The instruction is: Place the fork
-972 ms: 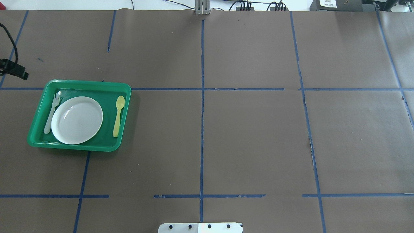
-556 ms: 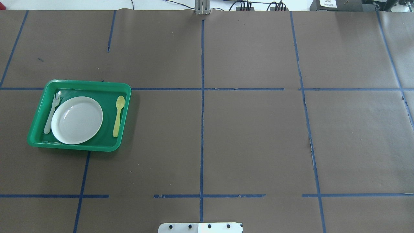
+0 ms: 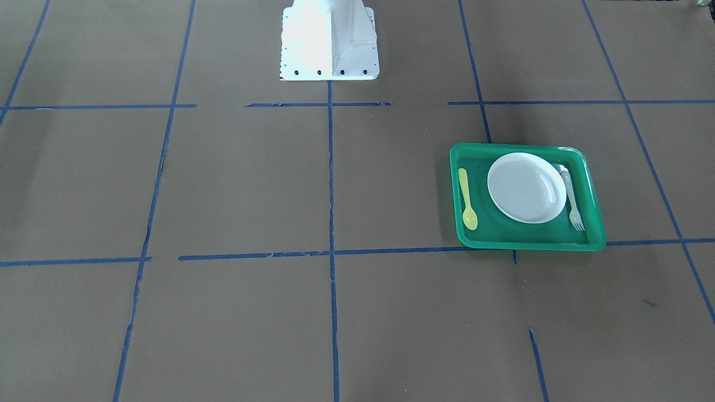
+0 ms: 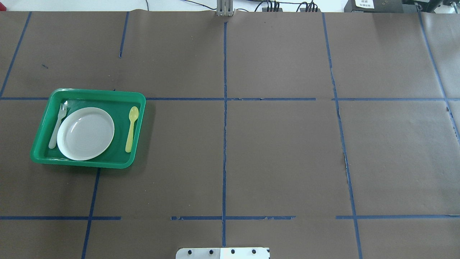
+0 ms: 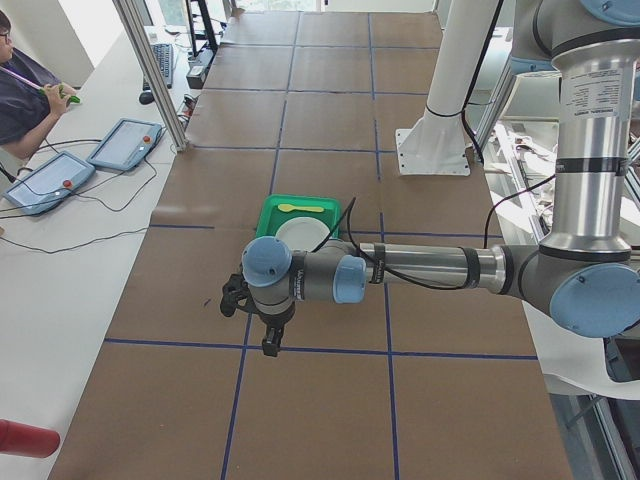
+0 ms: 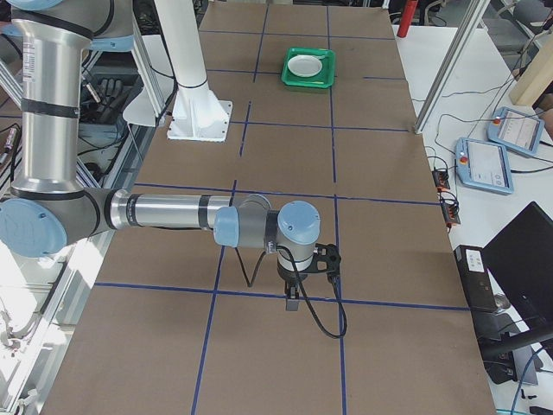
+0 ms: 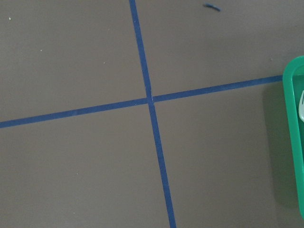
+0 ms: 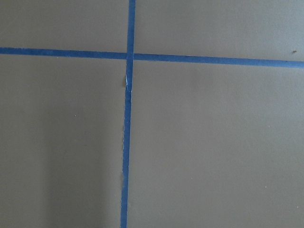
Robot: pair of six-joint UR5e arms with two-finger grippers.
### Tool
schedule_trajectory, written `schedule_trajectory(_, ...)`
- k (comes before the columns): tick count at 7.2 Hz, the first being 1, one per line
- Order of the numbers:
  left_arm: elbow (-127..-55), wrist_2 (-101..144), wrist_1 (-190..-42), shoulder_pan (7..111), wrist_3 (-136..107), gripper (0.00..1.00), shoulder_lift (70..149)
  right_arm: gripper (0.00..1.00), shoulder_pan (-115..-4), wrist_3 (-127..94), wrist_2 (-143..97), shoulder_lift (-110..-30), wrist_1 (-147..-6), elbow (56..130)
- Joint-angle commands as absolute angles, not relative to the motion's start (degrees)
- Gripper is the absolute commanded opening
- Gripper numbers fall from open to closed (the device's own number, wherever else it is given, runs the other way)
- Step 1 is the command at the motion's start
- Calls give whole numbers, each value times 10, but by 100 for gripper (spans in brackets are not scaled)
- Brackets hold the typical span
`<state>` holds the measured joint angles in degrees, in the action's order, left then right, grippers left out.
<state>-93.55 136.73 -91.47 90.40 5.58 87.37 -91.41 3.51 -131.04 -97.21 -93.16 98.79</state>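
Observation:
The pale fork (image 4: pixel 57 126) lies in the green tray (image 4: pixel 90 92) to the left of the white plate (image 4: pixel 85 133). The yellow spoon (image 4: pixel 131 128) lies to the plate's right. The front view shows the fork (image 3: pixel 572 201), plate (image 3: pixel 527 187) and tray (image 3: pixel 525 243) too. The left wrist view shows only the tray's edge (image 7: pixel 292 142) and the fork's tip (image 7: pixel 301 107). My left gripper (image 5: pixel 268 340) hangs over the table beside the tray, off its left side. My right gripper (image 6: pixel 292 301) is far from the tray. I cannot tell whether either is open or shut.
The robot's white base (image 3: pixel 329 39) stands at mid-table on brown paper marked with blue tape lines. An operator (image 5: pixel 20 100) and tablets (image 5: pixel 125 143) are beyond the table's far edge. A red object (image 5: pixel 25 438) lies at the near corner.
A black part of the left arm at the overhead view's left edge has moved out of that view. The tray, fork, plate and spoon have not moved.

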Motion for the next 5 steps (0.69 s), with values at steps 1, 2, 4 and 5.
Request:
schedule_trajectory(1,-936,1365,-876,926,56,100,874,100,-914,35,-1310,-972,-932,988)
schedule_trajectory(2,-936,1364,-875,932,55,100,874,100,-914,35,-1310,-972,-932,988)
schedule_trajectory(4,-936,1340,-875,933,52,100,872,100,-914,34,-1310,-972,-932,988)
schedule_trajectory(5,-935,1341,-875,933,52,100,871,100,-914,34,-1310,-972,-932,988)
